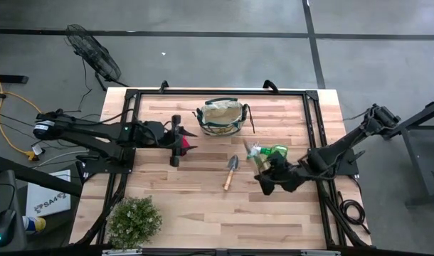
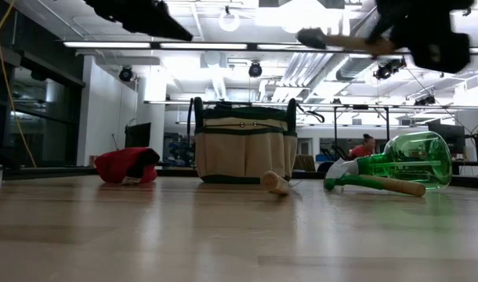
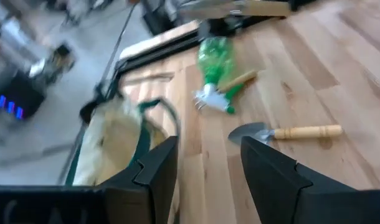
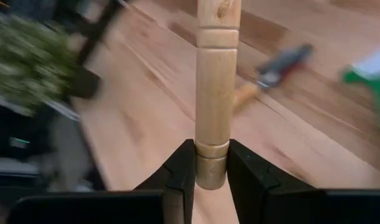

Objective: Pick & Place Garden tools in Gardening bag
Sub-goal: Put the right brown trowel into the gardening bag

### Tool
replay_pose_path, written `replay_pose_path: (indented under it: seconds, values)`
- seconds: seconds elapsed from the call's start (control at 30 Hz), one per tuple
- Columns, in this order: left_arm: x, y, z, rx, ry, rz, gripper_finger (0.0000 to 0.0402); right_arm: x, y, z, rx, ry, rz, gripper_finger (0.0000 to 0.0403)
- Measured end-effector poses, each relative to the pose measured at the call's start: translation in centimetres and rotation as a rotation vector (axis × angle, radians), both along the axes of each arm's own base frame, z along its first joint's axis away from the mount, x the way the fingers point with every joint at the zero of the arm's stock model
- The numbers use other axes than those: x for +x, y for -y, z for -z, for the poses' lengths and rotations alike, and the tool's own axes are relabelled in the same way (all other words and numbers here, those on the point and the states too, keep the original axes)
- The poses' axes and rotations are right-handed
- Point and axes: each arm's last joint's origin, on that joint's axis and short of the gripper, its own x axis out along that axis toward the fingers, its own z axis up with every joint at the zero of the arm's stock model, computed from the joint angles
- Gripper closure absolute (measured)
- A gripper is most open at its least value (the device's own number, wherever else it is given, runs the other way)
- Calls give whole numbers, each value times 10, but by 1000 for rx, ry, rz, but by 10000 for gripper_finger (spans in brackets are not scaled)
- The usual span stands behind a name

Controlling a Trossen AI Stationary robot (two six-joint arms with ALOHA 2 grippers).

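Wooden slats cover the table [image 1: 203,206], which stands on a grey floor with a fan at 11 o'clock. From above, the bag [image 1: 221,117] sits at 12 o'clock, nothing visibly poking out of it. A red and black cloth item lies at 9 o'clock under the left gripper [image 1: 176,139]; a trowel [image 1: 230,171] lies at centre; the sprayer [image 1: 268,151] lies at 3 o'clock. A plant [image 1: 134,221] stands at 7 o'clock. The right gripper [image 1: 268,179] hangs just past the sprayer. By my reading most tools are not yet bagged.

From table height, the bag [image 2: 244,144] stands upright with the cloth item at its 9 o'clock and the sprayer [image 2: 396,164] at 3 o'clock, both on the wood. At 1 o'clock overhead, a second trowel [image 2: 337,40] is carried clear of the table.

Left wrist: the fingers [image 3: 160,167] stand apart with nothing between them, facing the bag [image 3: 112,140], sprayer [image 3: 216,62] and trowel [image 3: 289,132].

Right wrist: the fingers [image 4: 181,171] pinch a wooden handle [image 4: 216,81] at its end, well above the table.
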Motion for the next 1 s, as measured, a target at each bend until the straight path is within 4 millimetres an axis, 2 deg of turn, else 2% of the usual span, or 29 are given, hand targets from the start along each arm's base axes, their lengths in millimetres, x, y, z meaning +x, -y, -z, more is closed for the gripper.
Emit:
replay_pose_path:
  seconds: [0.23, 0.47, 0.77, 1.0]
  values:
    - [13, 2, 3, 242, 9, 127, 231, 23, 22, -12, 198, 91, -69, 337]
    - [23, 3, 2, 468, 38, 196, 231, 35, 58, -13, 355, 64, -88, 337]
    - [46, 5, 12, 708, 68, 247, 231, 47, 97, -21, 404, 171, -95, 337]
    - [71, 7, 25, 858, 134, 246, 231, 62, 106, -15, 430, 219, -140, 337]
